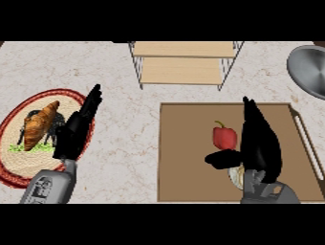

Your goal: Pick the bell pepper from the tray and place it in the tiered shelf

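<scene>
The bell pepper (224, 138) lies on the tray (186, 167), touching the right hand (258, 141).

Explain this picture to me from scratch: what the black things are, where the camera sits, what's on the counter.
The camera looks steeply down from a humanoid robot's head. The two grey forearms ending in black hands are its own. The right hand is open beside a red bell pepper on a brown tray, thumb near it, not yet gripping. The left hand rests open over a round plate carrying a croissant. Farther back stands a wooden tiered shelf; at the right edge lies a metal pan. Nothing is held.
</scene>
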### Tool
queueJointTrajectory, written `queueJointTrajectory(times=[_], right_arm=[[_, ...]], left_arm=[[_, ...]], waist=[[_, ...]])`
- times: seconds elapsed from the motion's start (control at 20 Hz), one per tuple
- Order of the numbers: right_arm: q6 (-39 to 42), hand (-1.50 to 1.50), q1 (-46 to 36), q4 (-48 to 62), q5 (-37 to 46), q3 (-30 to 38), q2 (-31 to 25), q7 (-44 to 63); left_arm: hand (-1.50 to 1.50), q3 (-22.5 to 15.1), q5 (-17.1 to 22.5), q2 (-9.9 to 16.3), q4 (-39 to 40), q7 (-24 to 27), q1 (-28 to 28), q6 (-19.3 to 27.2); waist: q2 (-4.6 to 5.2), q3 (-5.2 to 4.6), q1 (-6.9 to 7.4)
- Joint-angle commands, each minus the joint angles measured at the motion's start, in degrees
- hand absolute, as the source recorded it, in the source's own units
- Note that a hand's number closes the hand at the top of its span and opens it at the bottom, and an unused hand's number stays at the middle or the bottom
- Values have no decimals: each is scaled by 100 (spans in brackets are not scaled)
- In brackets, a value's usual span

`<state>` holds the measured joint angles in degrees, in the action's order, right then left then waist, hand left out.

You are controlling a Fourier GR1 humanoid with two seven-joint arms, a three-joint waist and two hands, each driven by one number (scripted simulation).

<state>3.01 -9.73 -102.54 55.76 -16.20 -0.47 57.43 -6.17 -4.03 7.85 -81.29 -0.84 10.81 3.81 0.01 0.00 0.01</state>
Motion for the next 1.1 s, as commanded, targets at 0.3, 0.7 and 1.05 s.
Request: queueJointTrajectory(times=[0.3, 0.7, 1.05], right_arm=[[-347, -150, -76, 834, -170, 368, 41, -549], [-220, -150, -228, 779, -294, 46, 46, -132], [96, 150, 176, 561, 241, -392, -60, -345]], left_arm=[[0, 209, -173, -110, -122, -167, 36, -143], [0, 328, -229, -188, -143, -135, -3, -310], [0, 366, -240, -126, -392, -234, -197, -417]], waist=[[-1, 0, -1], [-2, -1, 3], [-6, -1, 2]])
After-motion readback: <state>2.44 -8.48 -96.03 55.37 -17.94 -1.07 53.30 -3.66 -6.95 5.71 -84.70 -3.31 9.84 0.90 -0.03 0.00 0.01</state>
